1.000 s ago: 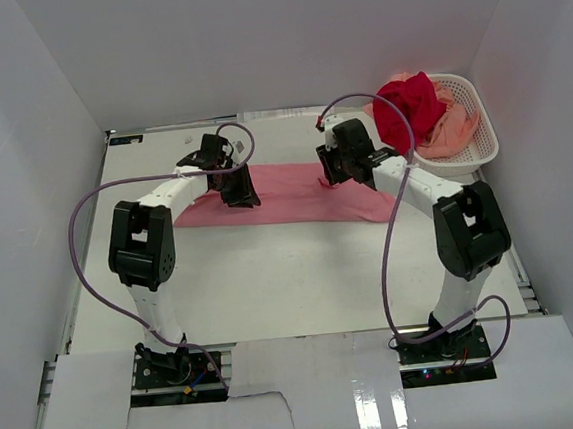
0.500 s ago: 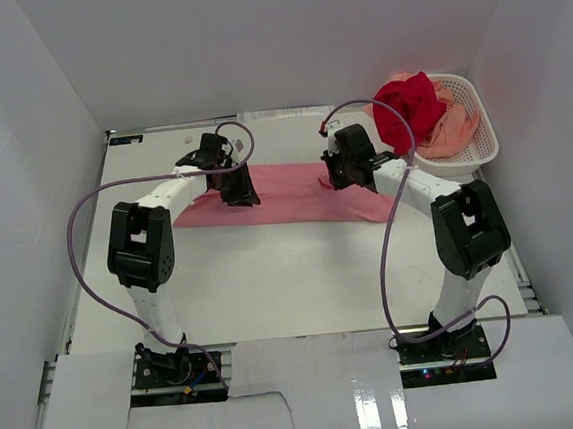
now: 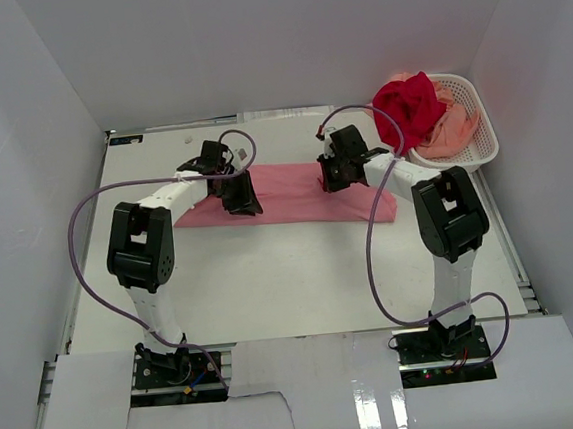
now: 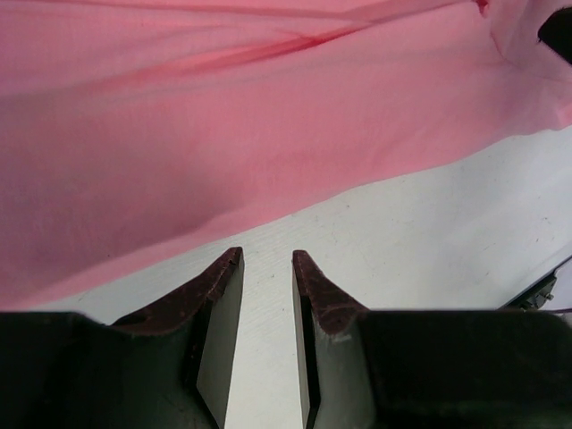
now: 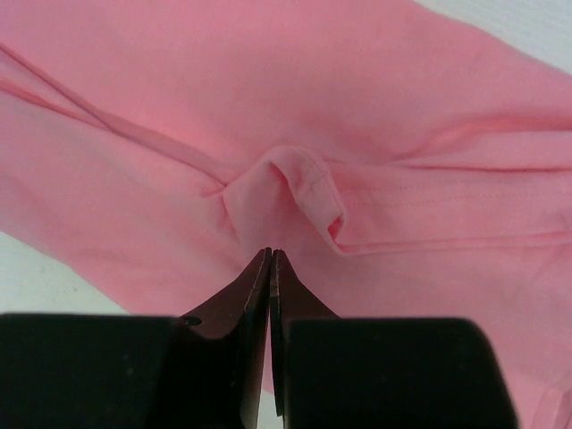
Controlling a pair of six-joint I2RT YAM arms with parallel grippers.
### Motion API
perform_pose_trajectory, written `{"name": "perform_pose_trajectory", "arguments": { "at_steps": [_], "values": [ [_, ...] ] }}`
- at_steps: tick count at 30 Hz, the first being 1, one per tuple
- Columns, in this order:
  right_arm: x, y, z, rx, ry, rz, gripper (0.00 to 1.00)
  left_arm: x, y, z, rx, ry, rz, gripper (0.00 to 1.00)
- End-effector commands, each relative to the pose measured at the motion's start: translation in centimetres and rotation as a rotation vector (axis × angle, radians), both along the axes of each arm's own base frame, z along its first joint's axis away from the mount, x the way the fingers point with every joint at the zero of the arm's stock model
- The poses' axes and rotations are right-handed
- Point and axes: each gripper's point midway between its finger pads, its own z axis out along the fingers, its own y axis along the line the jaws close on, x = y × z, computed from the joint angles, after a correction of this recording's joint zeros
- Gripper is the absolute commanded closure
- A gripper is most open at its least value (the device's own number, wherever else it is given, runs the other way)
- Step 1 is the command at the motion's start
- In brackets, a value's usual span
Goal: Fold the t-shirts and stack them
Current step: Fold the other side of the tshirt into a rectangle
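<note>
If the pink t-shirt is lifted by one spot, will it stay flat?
Probably not: the pink t-shirt puckers into folds at the right end effector, so it likely hangs limp. It looks thin, so probably light, and may drag on the table.

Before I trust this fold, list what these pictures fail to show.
Right wrist view: whether the shut right gripper has cloth of the pink t-shirt pinched; its own fingertips hide the contact.
Top view: part of the peach t-shirt in the basket, covered by the red t-shirt.
Top view: the pink t-shirt's collar and sleeves, under the left arm and right arm or too small.
</note>
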Motion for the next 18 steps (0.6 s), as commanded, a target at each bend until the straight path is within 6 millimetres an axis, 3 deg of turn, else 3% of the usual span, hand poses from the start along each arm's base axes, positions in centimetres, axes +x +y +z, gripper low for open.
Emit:
{"name": "perform_pose_trajectory", "arguments": {
  "at_steps": [1,8,18],
  "values": [
    [2.2,0.9,1.4,0.032,-0.034,-0.008,0.92,-0.5,-0.6,1.1,-0.042,-0.025,-0.039,0.61],
    [3.2,0.3,0.5,0.0,-0.031,-0.022,0.92,-1.4,-0.2,-2.3,-0.009,0.069,-0.025,0.61],
    [3.1,-0.8,0.0,-0.03,-0.029,-0.032,0.92,-1.2,1.0,-4.2,0.078,0.099,0.005,0.61]
  ]
}}
